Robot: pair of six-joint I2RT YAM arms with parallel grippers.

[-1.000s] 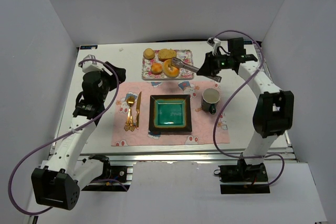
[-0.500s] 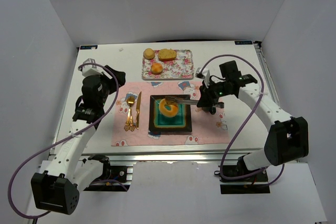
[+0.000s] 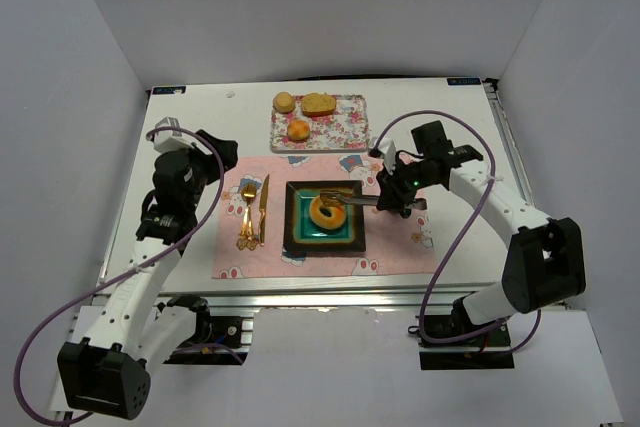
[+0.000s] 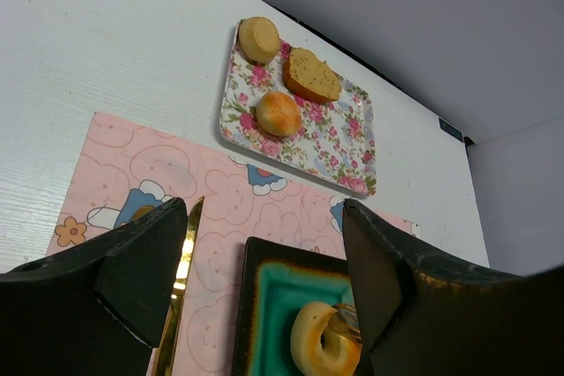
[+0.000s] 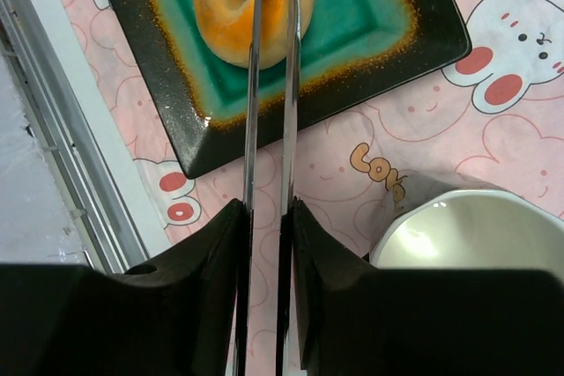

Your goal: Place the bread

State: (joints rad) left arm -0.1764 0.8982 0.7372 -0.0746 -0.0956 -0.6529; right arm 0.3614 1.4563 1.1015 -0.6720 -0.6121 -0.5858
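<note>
On the plate (image 3: 296, 239) at the middle of the pink mat (image 3: 395, 252), the bread (image 3: 325, 212) sits in the teal well, its hole facing up in the top view. A pair of metal tongs (image 3: 352, 199) reaches over it from the right. In the right wrist view the two thin blades run close together across the ring's right half, with a strip of orange crust between them. Whether they press on the crust or merely flank it cannot be told.

The right end effector (image 5: 269, 210) is clamped on the tongs' handle end, its black fingers (image 5: 207, 292) squeezing the blades from both sides. Just beside it on the mat stands a white mug (image 5: 458, 239), largely hidden under the arm in the top view.

The left end effector (image 4: 264, 226) is held above the tabletop (image 3: 190, 142) at the mat's left edge. Its jaws are spread wide and hold nothing.

Gold cutlery (image 3: 247, 212) and a gold knife (image 3: 263, 209) lie side by side on the mat, left of the plate.

At the far side of the tabletop a floral tray (image 3: 345, 132) carries three other pieces:
- A small orange bun (image 3: 298, 130) sits toward the near edge.
- A tan slice (image 3: 319, 103) lies at the far edge.
- A pale roll (image 3: 285, 101) sits left of the slice.
</note>
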